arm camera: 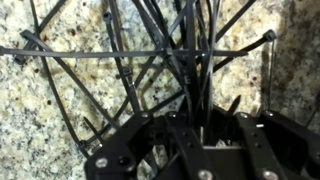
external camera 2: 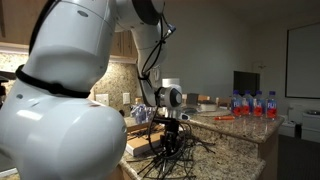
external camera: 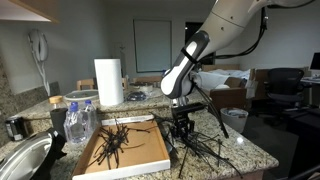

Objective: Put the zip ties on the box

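Many zip ties fan from the claw clamped on them; loose strands may slip out before the box.

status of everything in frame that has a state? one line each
gripper: shut on a clump of zip ties, down at the counter
zip ties at the gripper: gripped, splayed over the granite, outside the box
zip ties in the box: loose clump lying inside
box: open top, flat on the counter, beside the gripper
paper towel roll: upright behind the box
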Available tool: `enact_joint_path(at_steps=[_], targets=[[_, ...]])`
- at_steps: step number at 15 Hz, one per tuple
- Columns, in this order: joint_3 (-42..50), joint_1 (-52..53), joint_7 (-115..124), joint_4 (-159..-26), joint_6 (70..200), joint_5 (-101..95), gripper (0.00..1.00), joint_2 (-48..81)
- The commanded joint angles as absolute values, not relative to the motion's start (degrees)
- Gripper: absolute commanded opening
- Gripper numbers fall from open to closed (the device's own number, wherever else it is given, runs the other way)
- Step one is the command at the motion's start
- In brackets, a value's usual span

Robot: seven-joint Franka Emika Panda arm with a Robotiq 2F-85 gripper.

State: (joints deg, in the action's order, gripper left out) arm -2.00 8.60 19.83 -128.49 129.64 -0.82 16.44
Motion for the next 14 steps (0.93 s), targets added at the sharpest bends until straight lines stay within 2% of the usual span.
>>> enact_joint_path(at_steps=[1,6,8,9,10,11,13,14], targets=[[-1.8,9.3,22.2,-130.4,130.0,-2.6,0.04,14.2],[-1.9,9.3,22.1,-130.6,130.5,-2.2,0.04,13.1],[-2.0,9.2,21.9,-130.4,130.2,-2.0,0.21,13.2],[-1.9,9.2,22.0,-130.3,130.2,-2.1,0.38,13.2],[-1.9,9.2,22.0,-130.2,130.0,-2.1,0.4,13.3],[-1.8,9.3,22.4,-130.1,129.6,-2.6,0.1,13.4],[-1.7,9.3,22.5,-130.1,129.9,-2.6,0.07,13.5],[-1.7,9.3,22.6,-130.0,129.9,-2.7,0.0,13.5]])
